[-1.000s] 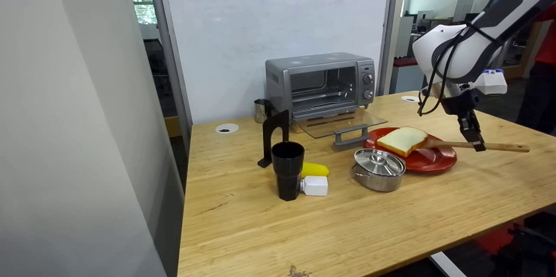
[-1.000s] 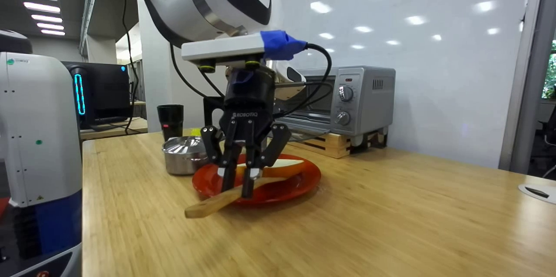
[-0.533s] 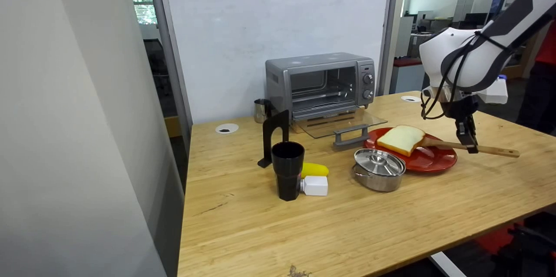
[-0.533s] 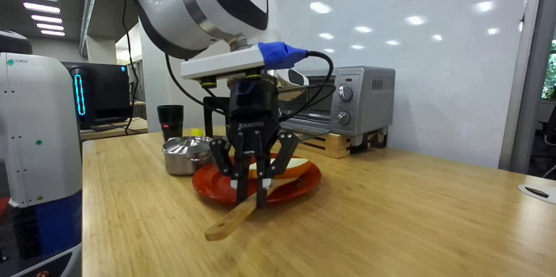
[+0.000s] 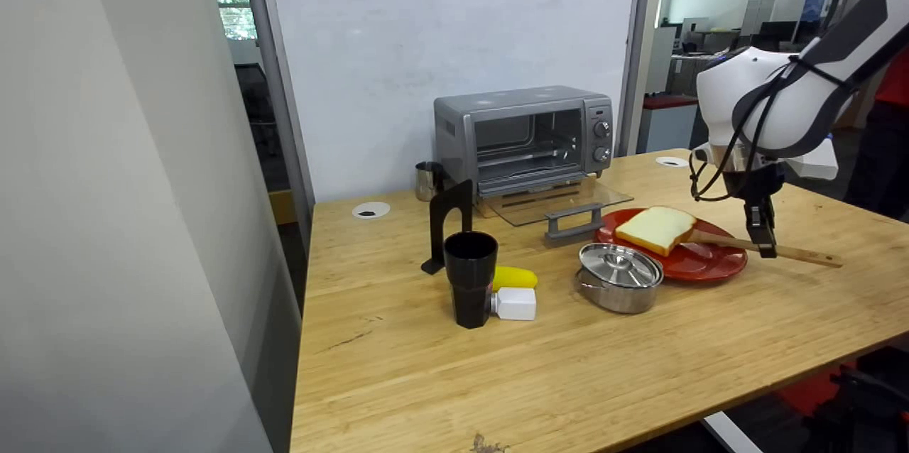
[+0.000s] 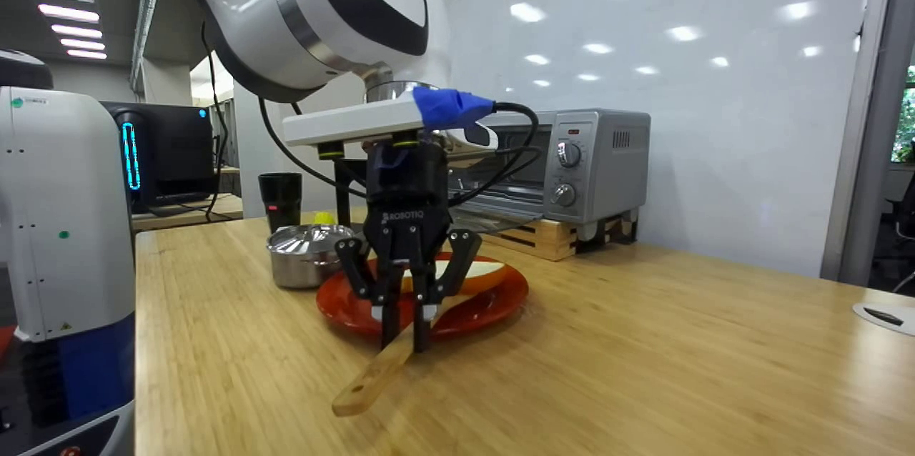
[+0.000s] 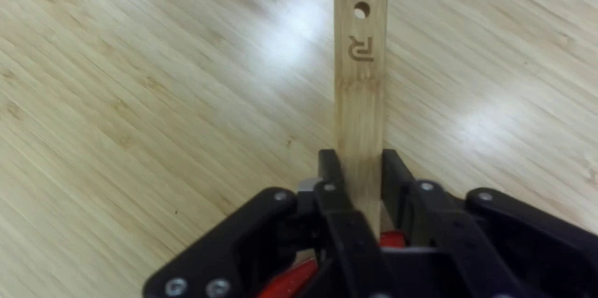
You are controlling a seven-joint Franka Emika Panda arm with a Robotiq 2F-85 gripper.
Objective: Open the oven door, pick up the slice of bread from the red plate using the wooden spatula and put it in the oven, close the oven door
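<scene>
One pale wooden table (image 6: 643,370) bears one round red plate (image 5: 712,266); our single black gripper (image 6: 406,340) clamps one light-brown wooden spatula (image 7: 360,106).

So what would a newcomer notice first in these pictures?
Likely the red plate on the wooden table, carrying a slice of bread. Next, perhaps, the tool gripping the wooden spatula by its handle just outside the plate's rim. Behind the plate, in both exterior views, stands the silver toaster oven, its glass door folded down.
</scene>
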